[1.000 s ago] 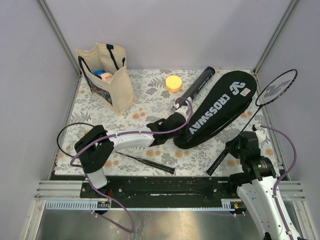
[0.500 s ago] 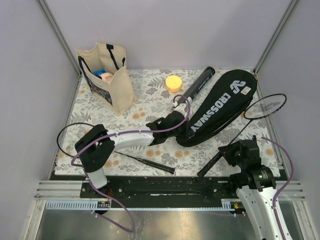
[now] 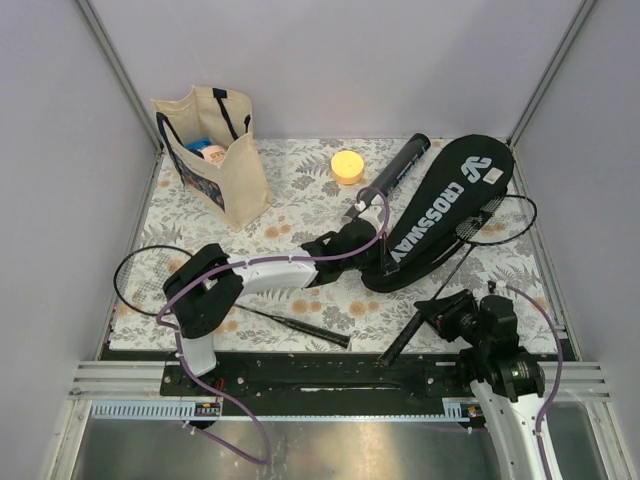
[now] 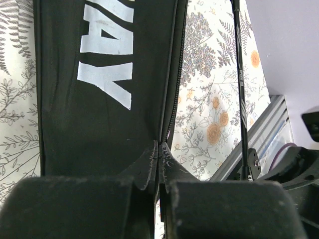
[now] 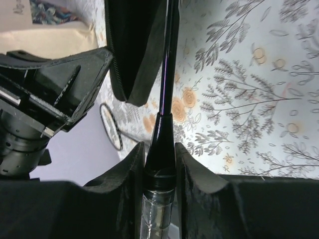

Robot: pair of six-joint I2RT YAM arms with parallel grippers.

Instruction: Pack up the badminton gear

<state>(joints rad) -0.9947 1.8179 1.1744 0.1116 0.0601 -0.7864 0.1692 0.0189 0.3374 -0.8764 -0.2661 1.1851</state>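
The black "CROSSWAY" cover [image 3: 440, 210] lies slantwise on the flowered cloth. My left gripper [image 3: 372, 243] is shut on its zippered edge [image 4: 160, 149] near the narrow end. My right gripper [image 3: 432, 315] is shut on the handle [image 5: 159, 149] of a thin black racket. That racket's head [image 3: 497, 218] lies over the cover's right edge. A second racket [image 3: 150, 275] lies flat at the left front, with its handle [image 3: 310, 331] toward the middle. The long black tube [image 3: 392, 175] rests beside the cover's left side.
A beige tote bag [image 3: 215, 160] with dark handles stands at the back left with items inside. A small yellow round object [image 3: 347, 165] sits left of the tube. Grey walls close in on both sides, and a metal rail [image 3: 300, 375] runs along the front.
The right gripper has swung its racket down and leftward, from up by the right wall to over the cover's right edge. The left arm shifted slightly, still holding the cover.
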